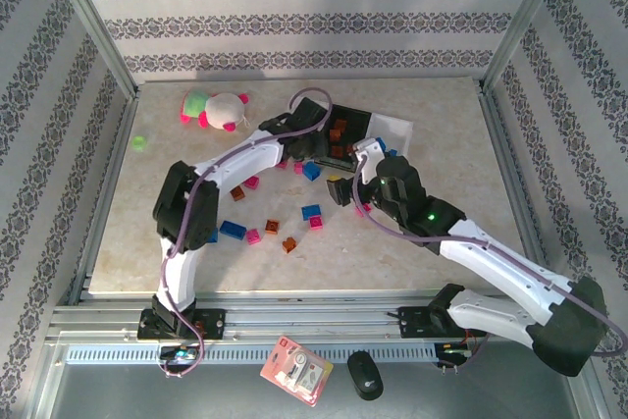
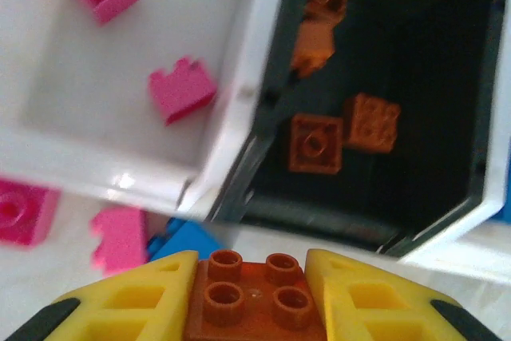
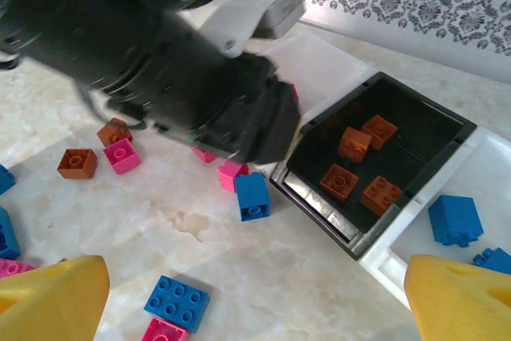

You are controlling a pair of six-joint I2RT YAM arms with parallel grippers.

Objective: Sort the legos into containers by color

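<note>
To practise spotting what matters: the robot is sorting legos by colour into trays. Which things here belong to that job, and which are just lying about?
Belong: orange brick in the left gripper; loose bricks; black tray; white tray with pink bricks; white tray with blue bricks.
Lying about: plush toy; small green piece; carded packet; black oval object.

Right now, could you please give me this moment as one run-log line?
left pincer: shut on orange brick, by black tray | right pincer: open, empty | black tray: four orange bricks inside

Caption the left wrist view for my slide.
Left gripper holds an orange brick near the black tray of orange bricks.
</note>
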